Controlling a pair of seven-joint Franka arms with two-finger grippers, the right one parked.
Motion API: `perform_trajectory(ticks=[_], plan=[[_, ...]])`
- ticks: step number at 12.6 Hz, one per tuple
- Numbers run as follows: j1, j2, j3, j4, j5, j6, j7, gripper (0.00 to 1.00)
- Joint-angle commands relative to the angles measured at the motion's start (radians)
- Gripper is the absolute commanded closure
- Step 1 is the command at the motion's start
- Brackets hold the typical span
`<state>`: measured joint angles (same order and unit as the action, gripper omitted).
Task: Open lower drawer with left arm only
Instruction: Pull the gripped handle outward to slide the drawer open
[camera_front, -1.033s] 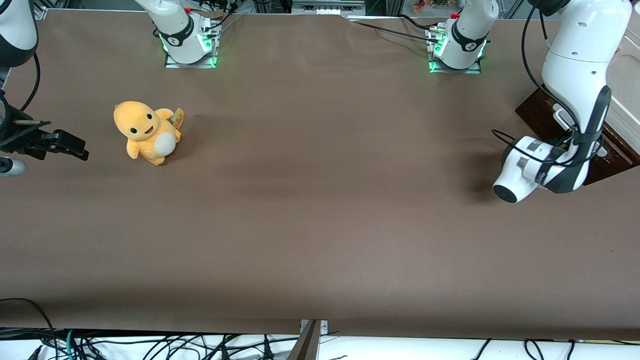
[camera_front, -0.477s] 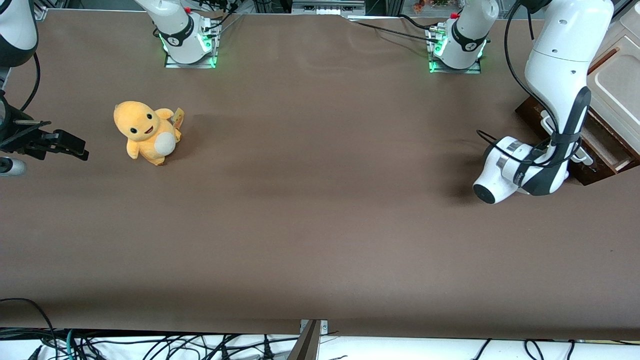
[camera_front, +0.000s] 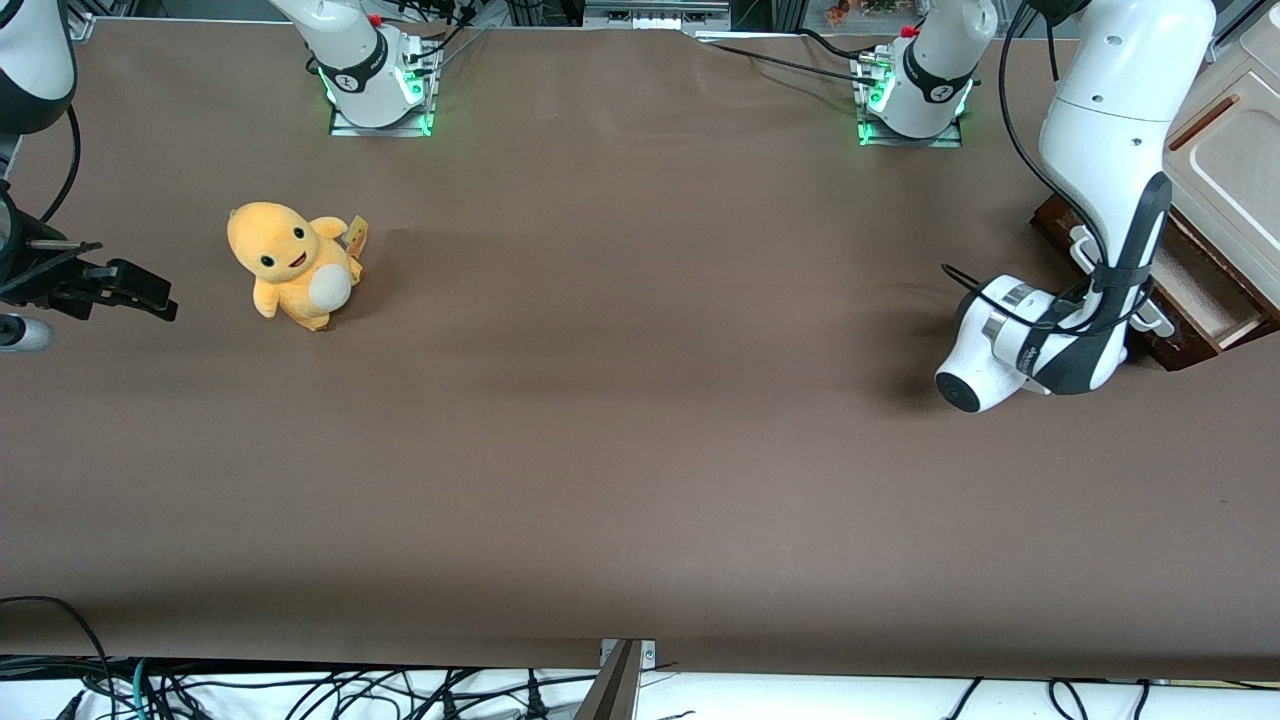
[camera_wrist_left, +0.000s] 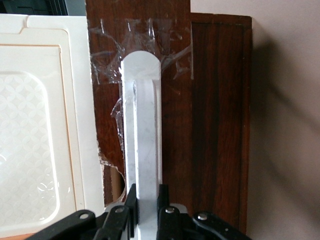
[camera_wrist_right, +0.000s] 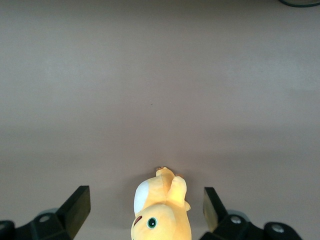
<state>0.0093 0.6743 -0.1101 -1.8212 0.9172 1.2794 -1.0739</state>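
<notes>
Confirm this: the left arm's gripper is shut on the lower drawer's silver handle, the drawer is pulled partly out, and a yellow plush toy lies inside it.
One detail is wrong. The yellow plush toy is not in the lower drawer; the front view shows it on the table, toward the parked arm's end. The rest holds: the gripper is shut on the silver handle, as the left wrist view shows, and the drawer is partly out.

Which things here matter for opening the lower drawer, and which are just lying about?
Part of the job:
lower drawer, partly pulled out
its silver handle
gripper, shut on the handle

Just lying about:
yellow plush toy, toward the parked arm's end of the table
</notes>
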Motion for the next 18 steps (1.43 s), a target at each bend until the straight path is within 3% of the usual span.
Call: perform_trajectory(ticks=[1,16,17,18], plan=[[-0.037,0.016,0.003,0.033,-0.047,-0.042,0.023,1.0],[-0.074,0.03,0.003,0.068,-0.064,-0.088,0.026,1.0],[-0.071,0.03,0.003,0.068,-0.063,-0.088,0.026,0.87],[-0.063,0.033,0.003,0.068,-0.063,-0.086,0.028,0.33]])
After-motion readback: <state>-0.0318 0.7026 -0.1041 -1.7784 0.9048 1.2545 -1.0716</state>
